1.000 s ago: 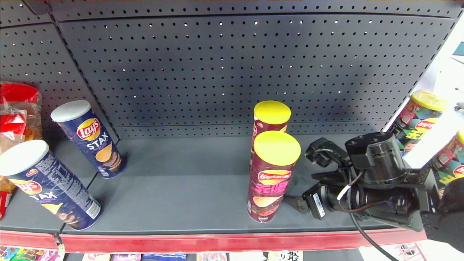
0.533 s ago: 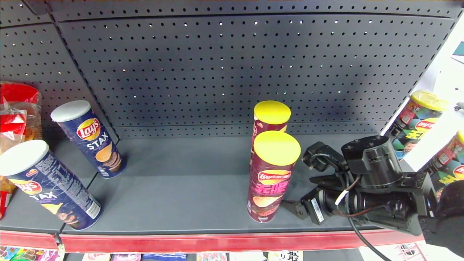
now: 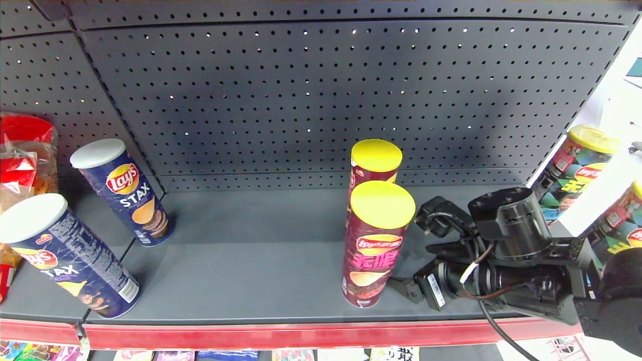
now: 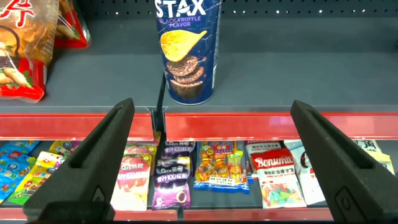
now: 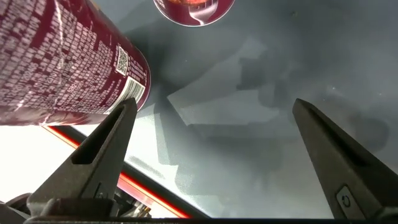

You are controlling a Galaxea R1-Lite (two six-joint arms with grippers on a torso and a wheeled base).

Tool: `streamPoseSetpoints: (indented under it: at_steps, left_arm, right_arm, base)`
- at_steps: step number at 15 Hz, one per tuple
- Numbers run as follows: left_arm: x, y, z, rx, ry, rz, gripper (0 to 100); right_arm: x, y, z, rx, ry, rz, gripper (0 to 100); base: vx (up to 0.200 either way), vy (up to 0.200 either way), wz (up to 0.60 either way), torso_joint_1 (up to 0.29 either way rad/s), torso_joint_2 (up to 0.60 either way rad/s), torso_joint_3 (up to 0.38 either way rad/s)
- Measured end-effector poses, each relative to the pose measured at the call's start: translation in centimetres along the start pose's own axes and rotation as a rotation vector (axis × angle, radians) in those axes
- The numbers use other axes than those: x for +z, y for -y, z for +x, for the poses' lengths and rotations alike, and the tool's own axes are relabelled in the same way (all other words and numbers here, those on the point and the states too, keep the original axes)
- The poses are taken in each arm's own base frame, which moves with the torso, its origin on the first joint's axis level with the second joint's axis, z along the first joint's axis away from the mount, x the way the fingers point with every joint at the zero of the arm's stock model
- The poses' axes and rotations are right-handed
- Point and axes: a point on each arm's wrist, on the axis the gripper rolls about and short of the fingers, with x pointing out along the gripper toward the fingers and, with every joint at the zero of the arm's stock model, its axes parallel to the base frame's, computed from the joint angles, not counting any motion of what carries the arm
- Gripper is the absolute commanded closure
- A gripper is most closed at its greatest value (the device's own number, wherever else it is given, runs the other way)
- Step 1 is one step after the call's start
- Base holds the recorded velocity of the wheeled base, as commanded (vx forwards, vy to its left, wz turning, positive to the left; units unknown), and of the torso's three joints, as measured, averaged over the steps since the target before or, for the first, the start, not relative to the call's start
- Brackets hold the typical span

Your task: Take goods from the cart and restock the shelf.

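Two maroon chip cans with yellow lids stand upright on the grey shelf [image 3: 261, 260], the front can [image 3: 378, 245] right before the back can [image 3: 375, 163]. My right gripper [image 3: 411, 268] lies low on the shelf just right of the front can, pointing at it. In the right wrist view the right gripper [image 5: 214, 109] is open with bare shelf between its fingers; the front can [image 5: 62, 62] is just outside one finger [image 5: 106, 155]. The left gripper [image 4: 212, 106] is open before the red shelf edge [image 4: 249, 124], facing a blue chip can [image 4: 186, 50].
Two blue chip cans [image 3: 123, 193] [image 3: 65, 255] stand at the shelf's left, with snack bags [image 3: 20, 155] beyond them. Colourful yellow-lidded cans [image 3: 584, 155] sit past the shelf's right end. A perforated back panel [image 3: 321, 100] closes the rear. Bare shelf lies between blue and maroon cans.
My right arm has shifted a little to the left, closer to the front maroon can. The cans have stayed in place.
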Motion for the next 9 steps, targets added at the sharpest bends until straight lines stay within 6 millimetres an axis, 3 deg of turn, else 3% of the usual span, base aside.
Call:
streamPoseSetpoints:
  at_steps: [9]
  left_arm:
    - [0.0,0.0,0.0,0.0,0.0,0.0,0]
  right_arm:
    - [-0.05,-0.15,0.04,0.004,-0.002,-0.004,0]
  base:
    - [0.0,0.0,0.0,0.0,0.0,0.0]
